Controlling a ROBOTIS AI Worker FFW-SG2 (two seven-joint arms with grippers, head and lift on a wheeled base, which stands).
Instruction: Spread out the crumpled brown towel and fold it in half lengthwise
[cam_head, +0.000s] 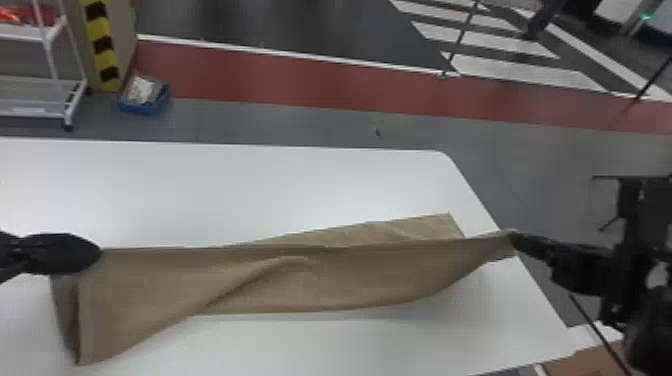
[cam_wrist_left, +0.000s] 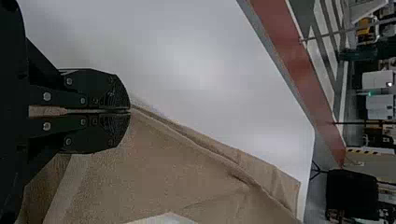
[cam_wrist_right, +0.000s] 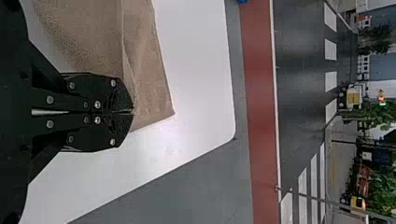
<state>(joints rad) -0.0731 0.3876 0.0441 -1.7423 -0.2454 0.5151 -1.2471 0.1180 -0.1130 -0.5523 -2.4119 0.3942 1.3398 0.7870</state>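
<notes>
Brown towel (cam_head: 300, 282) spans the near part of the white table (cam_head: 225, 190), its held edge drawn nearly straight from left to right. One long diagonal fold runs from the middle down to the near left, where the cloth droops and doubles round at its end. Past the held edge, a flap with a pointed corner lies toward the far right. The left tool (cam_head: 97, 252) is pinched on the towel's left end, and the right tool (cam_head: 516, 238) grips its right end, near the table's right edge.

While the head view takes in the towel's whole length, the left wrist view adds a bit of cloth between the left tool's (cam_wrist_left: 130, 110) fingers, plus a paler band across the fabric. The right wrist view brings the flap's corner close, flat on the table.
</notes>
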